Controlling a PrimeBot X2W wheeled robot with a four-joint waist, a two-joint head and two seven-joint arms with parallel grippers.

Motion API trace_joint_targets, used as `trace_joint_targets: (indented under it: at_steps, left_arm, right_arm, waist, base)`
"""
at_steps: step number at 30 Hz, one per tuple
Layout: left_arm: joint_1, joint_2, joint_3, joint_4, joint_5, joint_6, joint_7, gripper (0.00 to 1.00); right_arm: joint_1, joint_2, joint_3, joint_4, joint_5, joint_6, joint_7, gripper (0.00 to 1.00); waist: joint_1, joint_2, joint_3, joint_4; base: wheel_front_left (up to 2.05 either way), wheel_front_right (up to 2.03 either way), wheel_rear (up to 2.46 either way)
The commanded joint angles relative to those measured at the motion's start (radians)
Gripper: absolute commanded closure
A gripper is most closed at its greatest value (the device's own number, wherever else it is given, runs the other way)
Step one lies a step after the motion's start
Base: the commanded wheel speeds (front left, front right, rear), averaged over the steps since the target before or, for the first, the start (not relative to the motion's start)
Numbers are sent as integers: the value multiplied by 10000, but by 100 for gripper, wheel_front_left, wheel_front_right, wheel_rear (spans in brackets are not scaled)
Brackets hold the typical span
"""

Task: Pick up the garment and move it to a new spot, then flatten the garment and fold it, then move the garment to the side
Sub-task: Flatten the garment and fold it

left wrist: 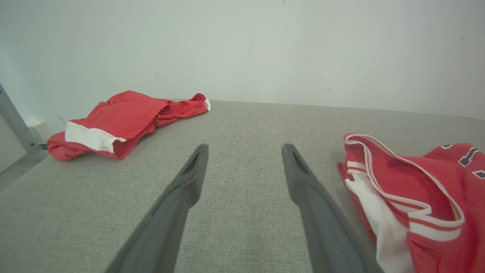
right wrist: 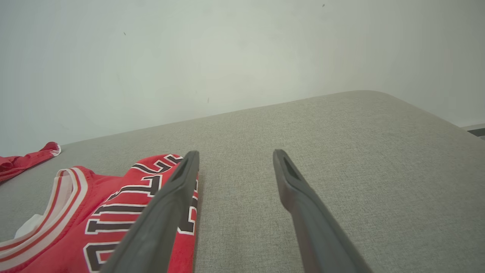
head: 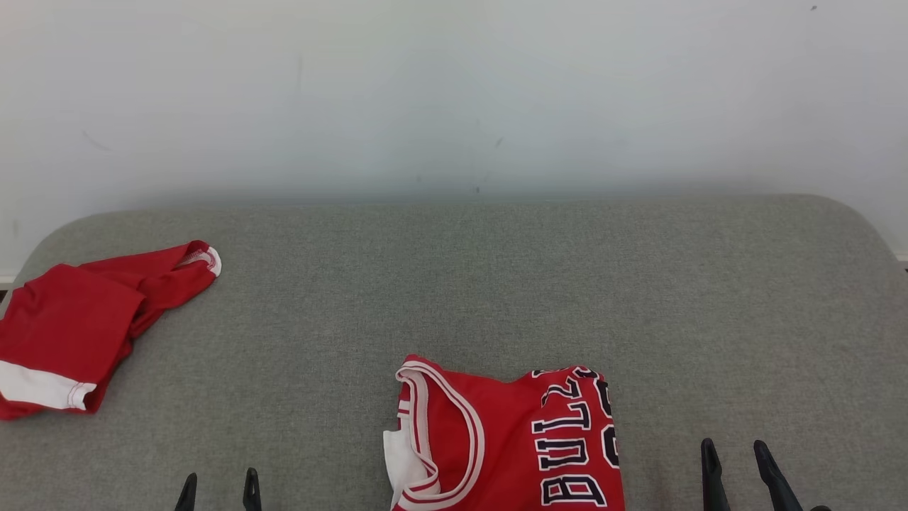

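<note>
The garment, a red jersey (head: 496, 440) with white trim and dark lettering, lies folded on the grey fabric surface (head: 496, 284) at the front centre, its collar to the left. It also appears as the jersey (left wrist: 435, 189) at the right of the left wrist view and as the jersey (right wrist: 113, 204) at the lower left of the right wrist view. My left gripper (head: 219, 486) (left wrist: 244, 151) is open and empty, left of the jersey. To the jersey's right, my right gripper (head: 734, 454) (right wrist: 235, 154) is open just beside its edge, holding nothing.
Red shorts (head: 71, 319) (left wrist: 121, 117) with a white band lie crumpled at the far left edge of the surface; a corner of these shorts (right wrist: 22, 161) shows in the right wrist view. A pale wall (head: 454, 92) rises behind. The surface's corners are rounded.
</note>
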Motion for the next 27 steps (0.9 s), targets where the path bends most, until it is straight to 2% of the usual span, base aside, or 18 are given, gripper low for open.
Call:
trace_joint_targets:
  at_steps: [1,9,27]
  left_arm:
    - [70,-8,8,-40,56,-59,-19,0]
    - [103,-8,-68,97,467,-188,-19,0]
    - [120,-10,-93,204,548,-242,-19,0]
  right_arm:
    - [21,25,29,3,-63,-19,-15,0]
    - [-43,49,216,-7,-173,-19,-15,0]
    - [-100,61,419,224,-108,-19,-15,0]
  waist:
    - [0,0,-5,11]
    - [0,0,-14,81]
    - [0,0,-60,142]
  base:
    - [0,0,0]
    - [0,0,0]
    - [0,0,0]
